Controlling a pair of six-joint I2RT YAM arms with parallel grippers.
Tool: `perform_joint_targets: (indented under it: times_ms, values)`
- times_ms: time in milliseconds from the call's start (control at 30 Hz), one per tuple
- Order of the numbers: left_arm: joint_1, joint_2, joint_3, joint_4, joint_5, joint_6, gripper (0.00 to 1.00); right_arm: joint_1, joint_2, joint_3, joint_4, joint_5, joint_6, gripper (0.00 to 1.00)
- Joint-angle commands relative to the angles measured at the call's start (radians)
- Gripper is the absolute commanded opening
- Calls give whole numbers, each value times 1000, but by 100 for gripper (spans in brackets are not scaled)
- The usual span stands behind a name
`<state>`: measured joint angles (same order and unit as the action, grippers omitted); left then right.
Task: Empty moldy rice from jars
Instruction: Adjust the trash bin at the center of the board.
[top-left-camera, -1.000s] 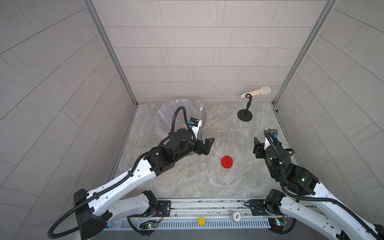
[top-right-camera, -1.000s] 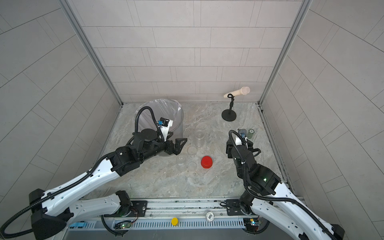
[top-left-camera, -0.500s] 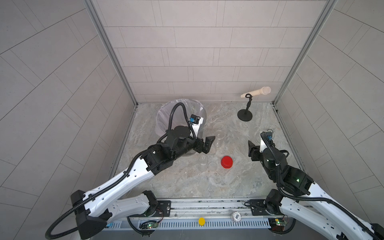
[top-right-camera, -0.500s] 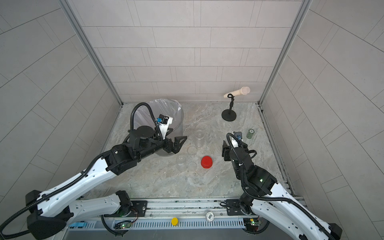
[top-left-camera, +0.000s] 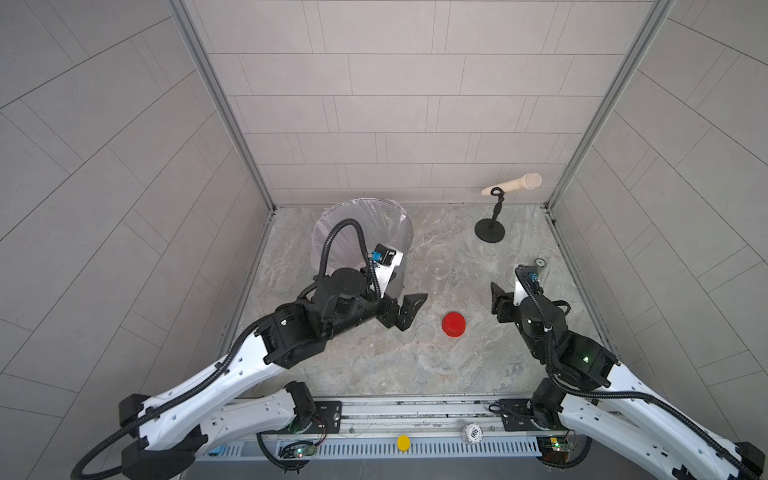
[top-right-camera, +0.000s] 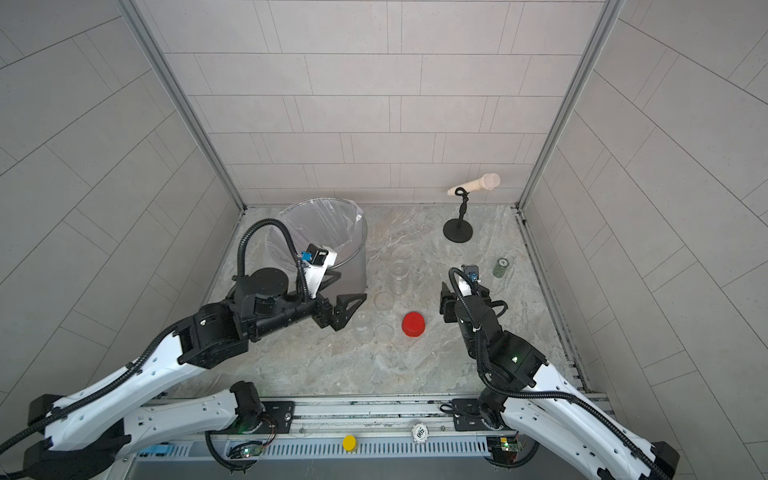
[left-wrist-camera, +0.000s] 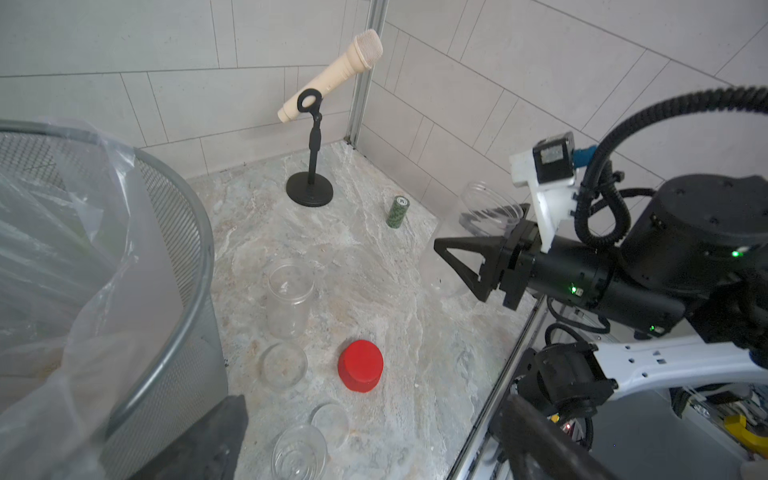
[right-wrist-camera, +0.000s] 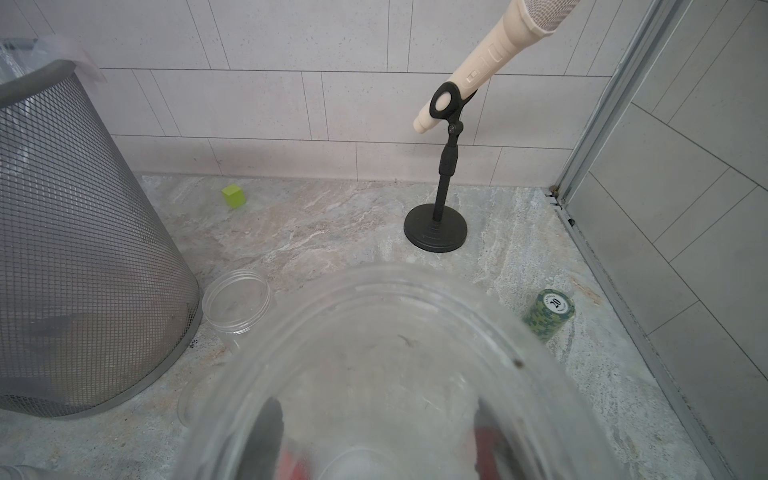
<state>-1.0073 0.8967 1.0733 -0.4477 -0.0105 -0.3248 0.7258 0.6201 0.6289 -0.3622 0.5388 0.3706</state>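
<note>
My right gripper (right-wrist-camera: 378, 440) is shut on a clear jar (right-wrist-camera: 395, 353) with no lid; it looks empty and is held tilted above the floor (left-wrist-camera: 469, 232). A second lidless jar (top-left-camera: 438, 272) (left-wrist-camera: 289, 299) stands upright beside the bin, and a third, shorter one (left-wrist-camera: 298, 453) (top-right-camera: 362, 322) sits just below my left gripper (top-left-camera: 409, 311), which is wide open and holds nothing. The red lid (top-left-camera: 454, 325) (left-wrist-camera: 360, 371) and two clear lids (left-wrist-camera: 284, 365) (left-wrist-camera: 330, 422) lie on the floor between the arms. No moldy rice shows in any jar.
A metal mesh bin (top-left-camera: 361, 232) with a plastic liner stands at the back left, behind my left wrist. A microphone on a stand (top-left-camera: 490, 230) is at the back right. A green chip stack (top-right-camera: 503, 267) and a small green cube (right-wrist-camera: 233, 196) sit near the walls.
My right gripper has drifted left and toward the front with the jar, uncovering the green chip stack. My left gripper has dropped slightly toward the short jar.
</note>
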Motion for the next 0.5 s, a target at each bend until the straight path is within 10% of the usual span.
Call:
perform_joint_targets:
  times_ms: [0, 467]
  values:
    - [-17, -72, -68, -75, -95, -74, 99, -1, 21, -4, 41, 12, 15, 43]
    - [-16, -127, -353, -35, -396, -131, 89, -3, 109, -4, 81, 29, 50, 43]
